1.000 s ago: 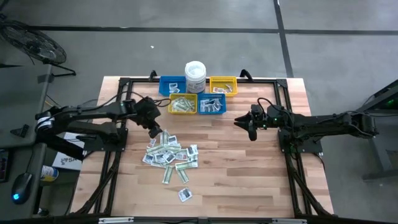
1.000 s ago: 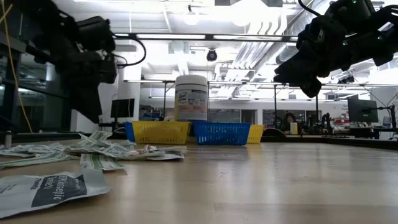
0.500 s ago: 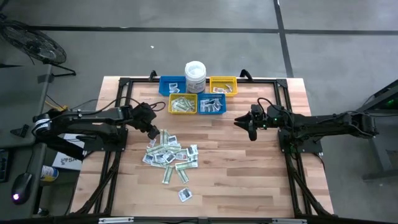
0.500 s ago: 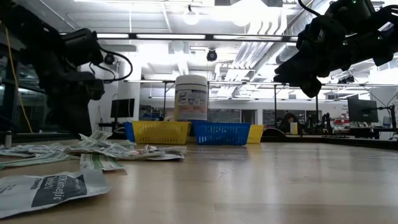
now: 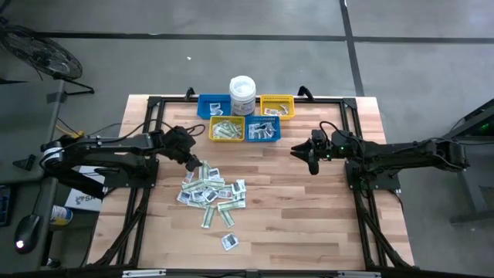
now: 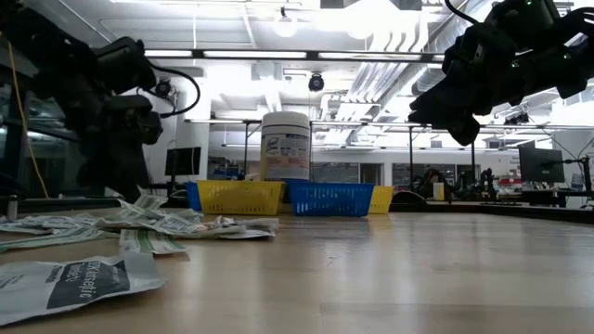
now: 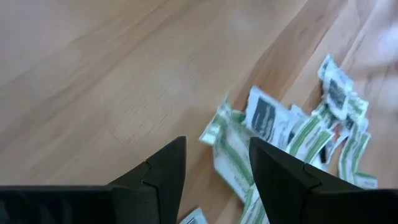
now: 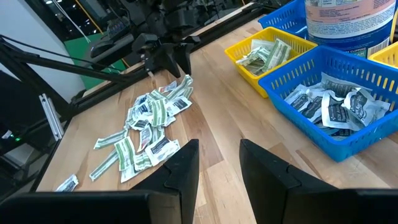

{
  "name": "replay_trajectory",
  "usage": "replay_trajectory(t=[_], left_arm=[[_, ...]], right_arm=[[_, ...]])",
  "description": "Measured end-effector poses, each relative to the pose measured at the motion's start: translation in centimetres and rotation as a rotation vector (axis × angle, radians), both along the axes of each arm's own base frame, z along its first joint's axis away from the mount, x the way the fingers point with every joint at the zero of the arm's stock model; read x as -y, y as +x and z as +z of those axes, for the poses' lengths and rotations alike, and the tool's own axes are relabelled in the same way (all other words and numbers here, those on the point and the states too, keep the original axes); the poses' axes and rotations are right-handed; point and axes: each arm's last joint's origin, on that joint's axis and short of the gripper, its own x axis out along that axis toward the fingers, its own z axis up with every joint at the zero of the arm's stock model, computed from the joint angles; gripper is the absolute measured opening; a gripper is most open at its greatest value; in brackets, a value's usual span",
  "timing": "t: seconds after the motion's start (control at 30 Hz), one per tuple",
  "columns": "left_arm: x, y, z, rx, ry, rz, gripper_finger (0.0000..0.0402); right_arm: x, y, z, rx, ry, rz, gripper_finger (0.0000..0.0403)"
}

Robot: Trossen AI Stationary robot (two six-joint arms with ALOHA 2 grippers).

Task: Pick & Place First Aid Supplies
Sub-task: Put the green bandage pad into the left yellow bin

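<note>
Your left gripper (image 5: 193, 163) hangs just above the table (image 5: 309, 216), at the 11 o'clock edge of the pile of first aid packets (image 5: 211, 191). In the left wrist view its two fingers (image 7: 165, 171) stand apart with bare wood and a green-and-white strip (image 7: 231, 149) between them, so the jaws are released and they grasp nothing.

Your right gripper (image 5: 311, 161) waits over the table, at about 3 o'clock from the pile and well apart from it. In the right wrist view its fingers (image 8: 186, 165) have a gap between them and nothing is in that gap; it is released too.

The packets lie loose on the wood in the left half of the table. White squares with dark print and longer green-and-white strips overlap each other there. One single packet (image 5: 229, 242) lies alone at 5 o'clock from the pile, near the front edge.

At 12 o'clock from the pile you see four small bins touching each other. The front yellow bin (image 5: 226, 130) holds green-and-white strips, and the front blue bin (image 5: 264, 131) beside it holds white squares. Behind them stand a second blue bin (image 5: 208, 106) and a second yellow bin (image 5: 277, 106), and the white tub (image 5: 242, 94) stands between these two.
</note>
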Motion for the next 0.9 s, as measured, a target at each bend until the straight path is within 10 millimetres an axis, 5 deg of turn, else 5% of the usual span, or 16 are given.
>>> replay_trajectory(t=[0.9], left_arm=[[-0.27,0.88,-0.54,0.016,-0.03,0.0,0.0176]], right_arm=[[0.0,0.0,0.0,0.0,0.0,0.0,0.011]])
